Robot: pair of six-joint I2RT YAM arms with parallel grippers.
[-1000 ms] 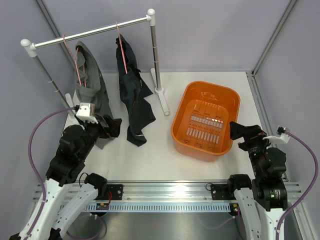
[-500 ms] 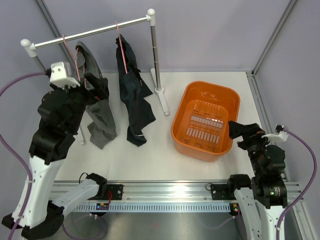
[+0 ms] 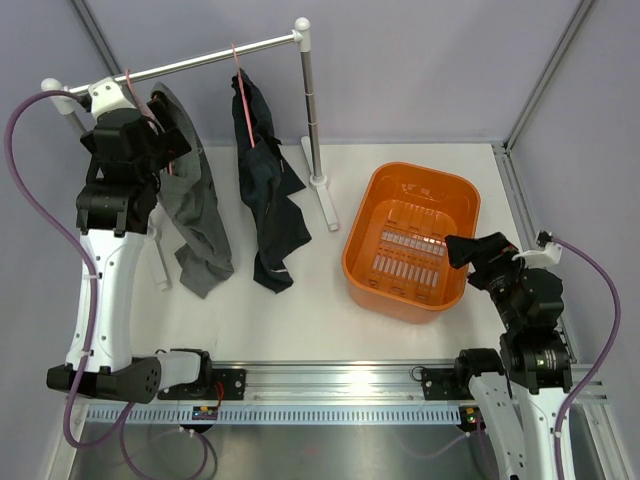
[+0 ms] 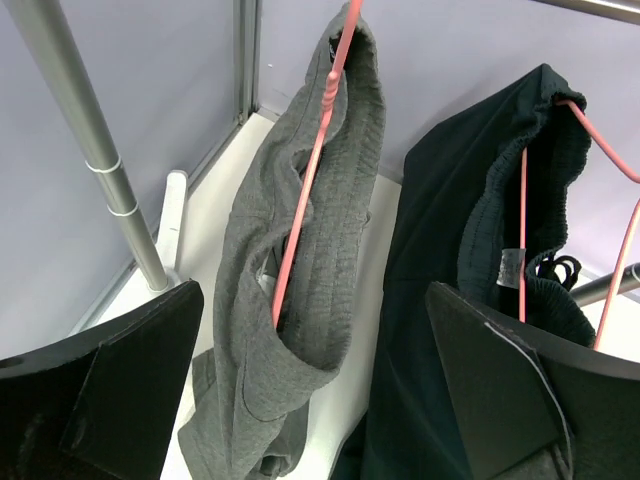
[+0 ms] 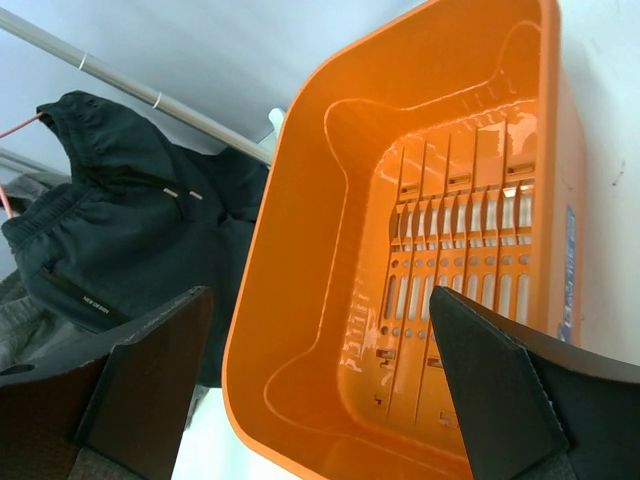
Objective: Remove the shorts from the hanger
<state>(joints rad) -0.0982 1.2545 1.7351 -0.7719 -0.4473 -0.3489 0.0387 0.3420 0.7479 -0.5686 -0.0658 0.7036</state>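
The mid-grey shorts [image 3: 200, 222] hang from a pink hanger [image 3: 154, 128] at the left end of the rail [image 3: 200, 62]. The dark navy shorts [image 3: 268, 200] hang from a second pink hanger [image 3: 243, 112] further right and have a pale mark near the hem. My left gripper [image 3: 170, 160] is raised to rail height and open, close beside the grey shorts' waistband. In the left wrist view its jaws [image 4: 312, 290] stand wide and empty, with the grey shorts [image 4: 320, 250] and their hanger [image 4: 305, 190] between them and the dark shorts [image 4: 450, 300] to the right. My right gripper [image 3: 463, 250] is open and empty.
An orange basket [image 3: 385, 190] stands at the right, and my right gripper [image 5: 320, 292] hovers at its near right rim [image 5: 260, 300]. The rack's right post [image 3: 312, 110] and foot [image 3: 327, 205] stand between the clothes and the basket. The left post [image 4: 90, 140] is beside my left arm.
My left arm has risen from mid-height, beside the grey shorts, to the rail beside their waistband. My right gripper has shifted slightly left towards the basket.
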